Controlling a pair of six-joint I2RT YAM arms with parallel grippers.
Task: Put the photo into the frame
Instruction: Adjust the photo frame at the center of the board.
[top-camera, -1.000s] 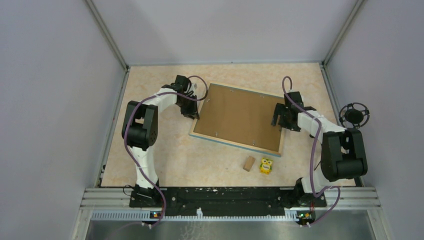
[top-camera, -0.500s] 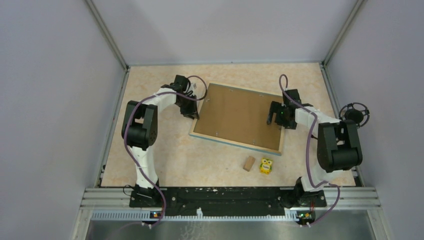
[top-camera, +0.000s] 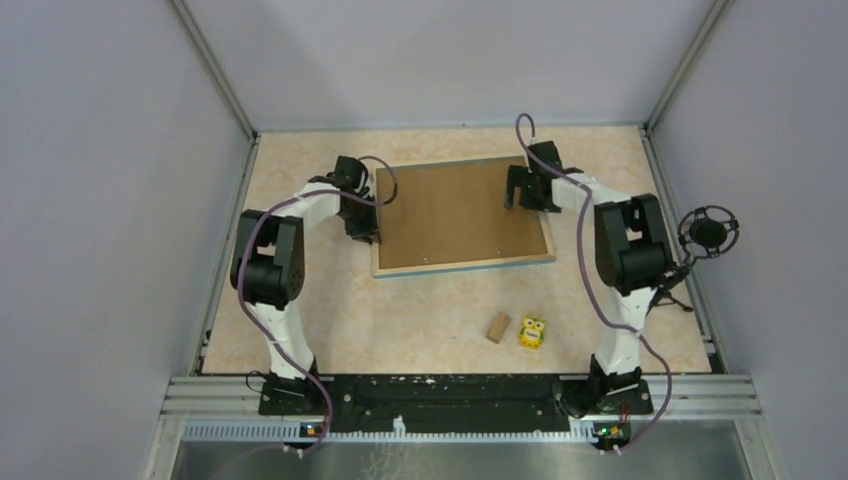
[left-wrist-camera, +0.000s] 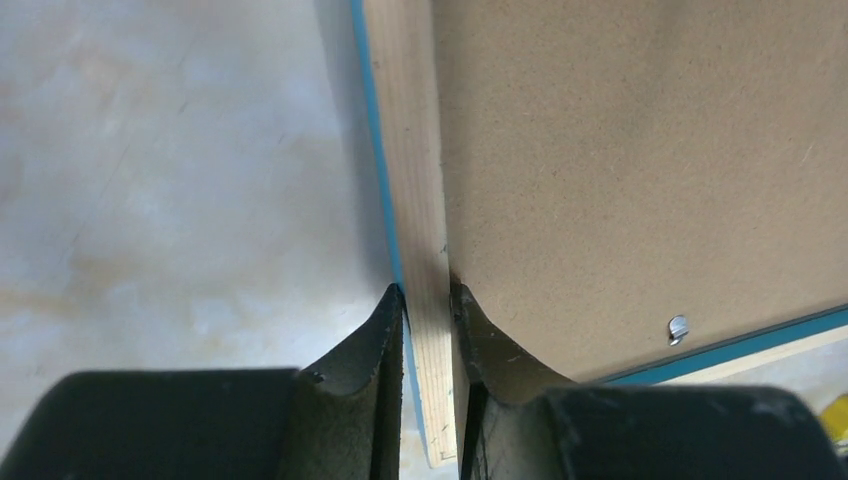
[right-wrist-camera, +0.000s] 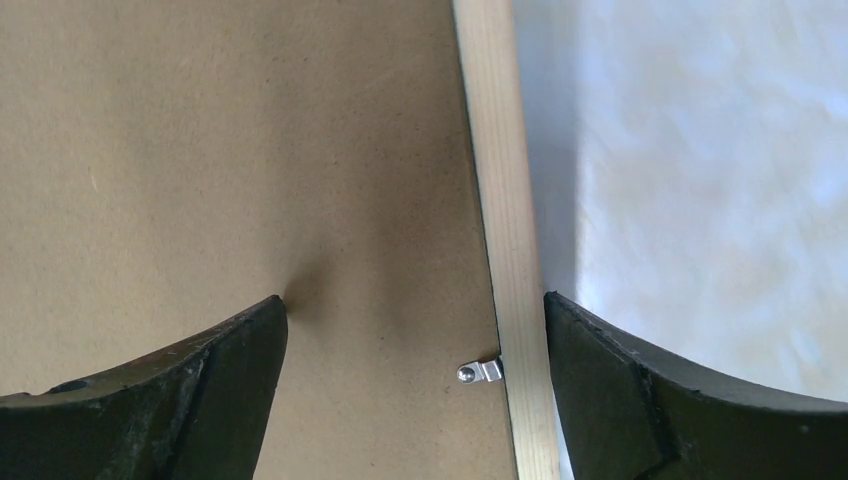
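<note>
While face-down, frame (left-wrist-camera: 420, 180) between left jaws

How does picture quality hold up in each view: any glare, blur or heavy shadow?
Top external: evenly lit and sharp, with soft shadows only. Left wrist: the frame is crisp, but the dark fingers of the left gripper lose detail. Right wrist: the table looks washed out and bluish, with a soft shadow beside the frame.

You look down on a beige marbled tabletop (top-camera: 400, 310), walled on three sides by plain pale grey panels (top-camera: 100, 200). Metal corner posts (top-camera: 215, 70) rise at upper left and right. An aluminium rail (top-camera: 720, 392) crosses the bottom, under soft, even light.
</note>
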